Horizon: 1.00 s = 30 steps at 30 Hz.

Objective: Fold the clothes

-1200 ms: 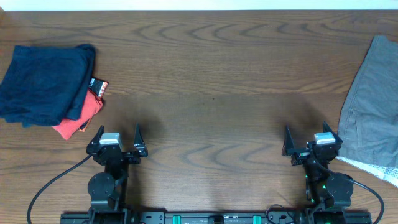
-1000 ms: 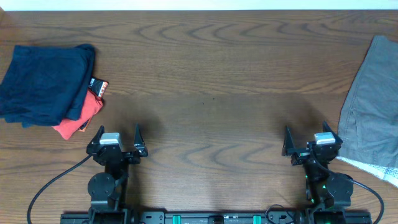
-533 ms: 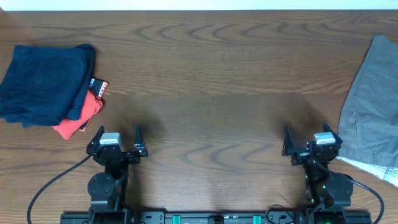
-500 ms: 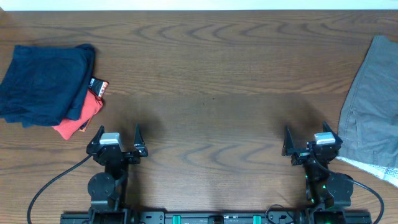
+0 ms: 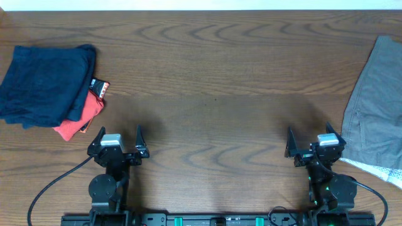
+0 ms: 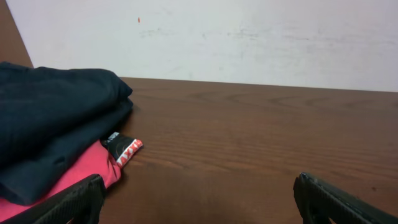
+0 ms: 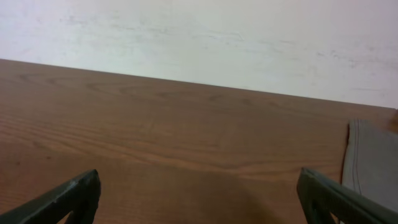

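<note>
The grey shorts (image 5: 377,107) lie spread at the table's right edge, partly cut off by the frame, with a pale lining edge showing at the near corner. A strip of them shows in the right wrist view (image 7: 373,163). My right gripper (image 5: 308,139) is open and empty near the front edge, just left of the shorts; its fingertips frame bare table in the right wrist view (image 7: 199,193). My left gripper (image 5: 119,138) is open and empty at the front left; it also shows in the left wrist view (image 6: 199,196).
A dark navy folded garment (image 5: 44,83) lies on a red-orange folded garment (image 5: 81,119) at the far left, both seen in the left wrist view (image 6: 50,124) (image 6: 68,180). The wooden table (image 5: 213,81) ends at a white wall (image 7: 199,37).
</note>
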Each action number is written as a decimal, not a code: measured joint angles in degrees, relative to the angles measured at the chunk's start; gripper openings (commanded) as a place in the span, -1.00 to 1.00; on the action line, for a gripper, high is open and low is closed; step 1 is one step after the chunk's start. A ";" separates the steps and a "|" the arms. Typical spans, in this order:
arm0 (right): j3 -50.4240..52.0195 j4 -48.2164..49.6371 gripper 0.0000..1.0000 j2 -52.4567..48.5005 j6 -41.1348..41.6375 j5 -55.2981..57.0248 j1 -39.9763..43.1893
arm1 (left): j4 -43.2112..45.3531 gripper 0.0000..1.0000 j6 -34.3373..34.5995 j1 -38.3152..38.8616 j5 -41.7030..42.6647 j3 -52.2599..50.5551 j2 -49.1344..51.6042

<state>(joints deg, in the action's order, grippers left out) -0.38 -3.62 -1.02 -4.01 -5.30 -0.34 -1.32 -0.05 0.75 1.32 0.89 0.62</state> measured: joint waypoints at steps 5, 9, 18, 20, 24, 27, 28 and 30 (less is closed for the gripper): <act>0.00 0.00 0.98 0.00 -0.02 0.00 0.00 | 0.00 0.96 0.00 0.00 0.00 0.00 0.00; 0.00 0.00 0.99 0.00 0.00 0.00 0.00 | 0.00 0.96 0.02 0.00 0.00 0.00 0.00; 0.00 0.00 0.99 0.00 -0.02 0.00 0.00 | 0.00 0.96 0.00 0.00 0.00 0.00 0.00; 0.00 0.00 0.99 0.00 -0.02 0.00 0.00 | 0.00 0.96 0.02 0.00 0.00 0.00 0.00; 0.00 0.00 0.99 0.00 0.09 0.00 0.00 | 0.00 0.96 0.02 0.00 0.00 0.00 0.00; 0.00 -0.02 0.99 0.00 1.09 0.22 0.00 | 0.00 0.96 0.04 0.00 0.00 0.00 0.00; 0.00 -0.04 0.99 0.00 1.49 0.44 0.00 | 0.00 0.96 0.04 0.00 0.00 0.00 0.02; -0.13 -0.68 0.98 -0.02 2.29 1.03 0.00 | -0.17 0.96 0.13 0.00 0.00 0.02 0.09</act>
<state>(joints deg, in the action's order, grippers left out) -0.51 -4.29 -1.04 -1.72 -4.27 -0.34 -1.50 0.08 0.75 1.32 0.91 0.71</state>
